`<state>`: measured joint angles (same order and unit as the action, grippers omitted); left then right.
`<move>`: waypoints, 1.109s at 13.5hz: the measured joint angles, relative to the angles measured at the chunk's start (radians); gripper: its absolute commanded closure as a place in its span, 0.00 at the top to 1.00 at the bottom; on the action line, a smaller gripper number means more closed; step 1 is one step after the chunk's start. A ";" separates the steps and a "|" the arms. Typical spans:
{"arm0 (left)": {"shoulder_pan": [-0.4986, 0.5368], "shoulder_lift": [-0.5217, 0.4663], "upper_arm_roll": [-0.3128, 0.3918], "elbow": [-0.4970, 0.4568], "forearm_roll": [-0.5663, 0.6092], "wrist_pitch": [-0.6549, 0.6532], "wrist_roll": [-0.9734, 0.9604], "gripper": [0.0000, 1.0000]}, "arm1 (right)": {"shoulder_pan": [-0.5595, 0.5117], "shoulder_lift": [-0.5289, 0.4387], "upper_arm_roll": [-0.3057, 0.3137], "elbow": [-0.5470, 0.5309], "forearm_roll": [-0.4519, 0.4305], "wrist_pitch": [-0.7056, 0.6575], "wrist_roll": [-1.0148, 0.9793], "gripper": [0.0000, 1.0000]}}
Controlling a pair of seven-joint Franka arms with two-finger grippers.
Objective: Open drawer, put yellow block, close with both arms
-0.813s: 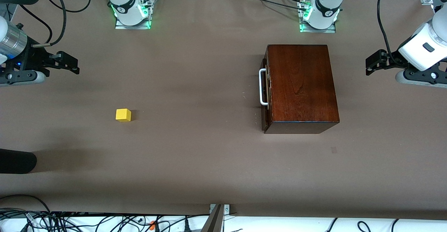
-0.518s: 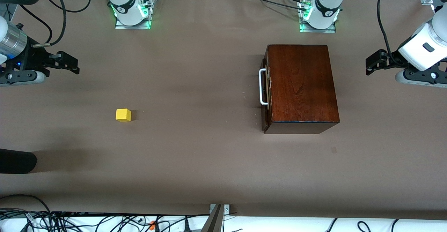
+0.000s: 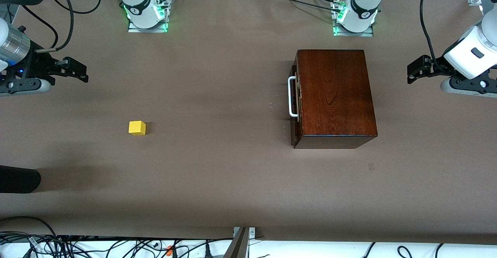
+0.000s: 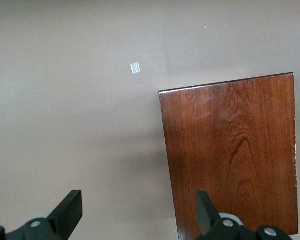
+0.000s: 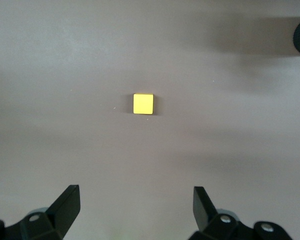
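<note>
Looking across the brown tabletop (image 3: 233,180), I see both arms parked high at the two ends with nothing in either claw. The left claw (image 3: 414,73) hangs over bare tabletop at the left arm's end, just off the side of the wooden box (image 3: 334,95); on my left wrist feed its two black fingers (image 4: 70,212) stand spread wide, one over bare surface and one over the box lid. The right claw (image 3: 77,71) hangs over bare tabletop at the right arm's end, and my right wrist feed shows its fingers (image 5: 67,205) spread just as wide, with the yellow block (image 5: 143,103) sitting between them well below.

The drawer (image 3: 296,101) is pushed in, its dark front sitting close against the box, and its white handle (image 3: 291,97) faces the middle of the tabletop, toward the right arm's end. The box sits toward the left arm's end. The yellow block rests flat on the tabletop toward the right arm's end, well apart from the box and a little nearer the front camera than the handle. A small pale patch (image 4: 135,68) marks the surface near one corner of the box.
</note>
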<state>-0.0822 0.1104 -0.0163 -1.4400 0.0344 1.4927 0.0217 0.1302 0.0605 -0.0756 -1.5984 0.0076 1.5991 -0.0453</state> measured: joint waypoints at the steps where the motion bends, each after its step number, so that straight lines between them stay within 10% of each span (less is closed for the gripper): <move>1: 0.000 0.000 0.000 0.000 0.000 0.000 0.000 1.00 | 0.000 0.000 0.000 0.000 0.000 0.000 0.000 1.00; 15: -0.009 0.011 -0.010 -0.001 0.000 -0.046 0.000 1.00 | 0.000 0.000 0.000 0.000 0.000 0.000 0.000 1.00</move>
<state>-0.0910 0.1209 -0.0265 -1.4414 0.0344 1.4466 0.0218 0.1301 0.0605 -0.0757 -1.5984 0.0076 1.5991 -0.0453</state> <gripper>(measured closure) 0.000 0.000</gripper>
